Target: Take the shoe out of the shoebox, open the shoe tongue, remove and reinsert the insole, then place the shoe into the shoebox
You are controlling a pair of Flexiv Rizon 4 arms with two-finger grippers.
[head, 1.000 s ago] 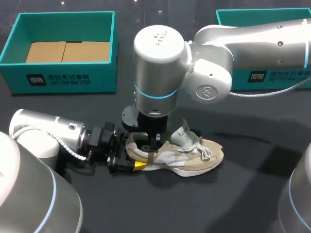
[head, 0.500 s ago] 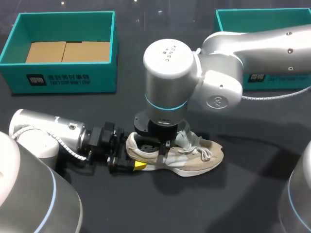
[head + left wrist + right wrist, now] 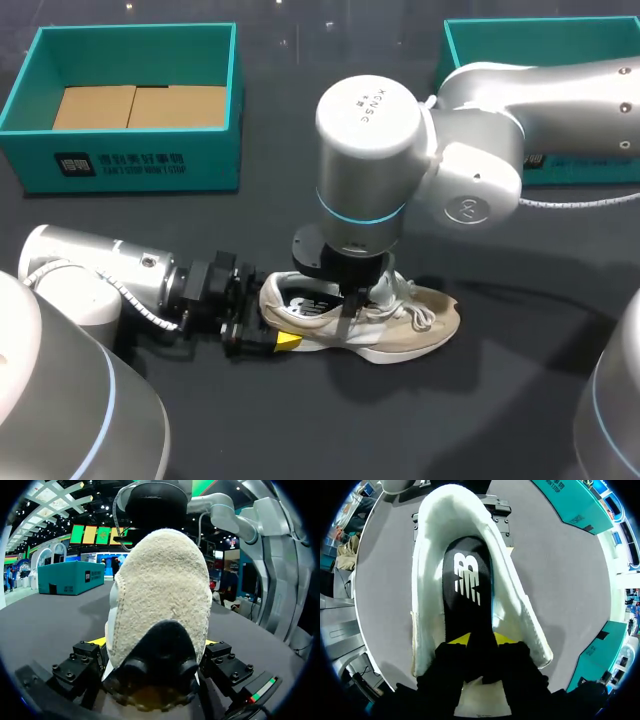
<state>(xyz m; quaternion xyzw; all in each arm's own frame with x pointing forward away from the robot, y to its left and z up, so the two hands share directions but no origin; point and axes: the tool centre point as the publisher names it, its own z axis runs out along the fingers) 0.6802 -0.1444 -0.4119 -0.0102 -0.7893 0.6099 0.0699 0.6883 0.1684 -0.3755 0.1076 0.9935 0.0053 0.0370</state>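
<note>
Shoe (image 3: 420,325) on table (image 3: 480,420), before left shoebox (image 3: 130,165).

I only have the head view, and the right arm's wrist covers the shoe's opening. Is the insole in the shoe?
Observer: Yes. The right wrist view shows the black insole inside the shoe.
Operator: Is the right gripper holding it?
Observer: No. The right gripper has its yellow tips apart, not pinching the insole.
Operator: And the left gripper?
Observer: In the left wrist view, the left gripper clamps the shoe's heel from both sides.
</note>
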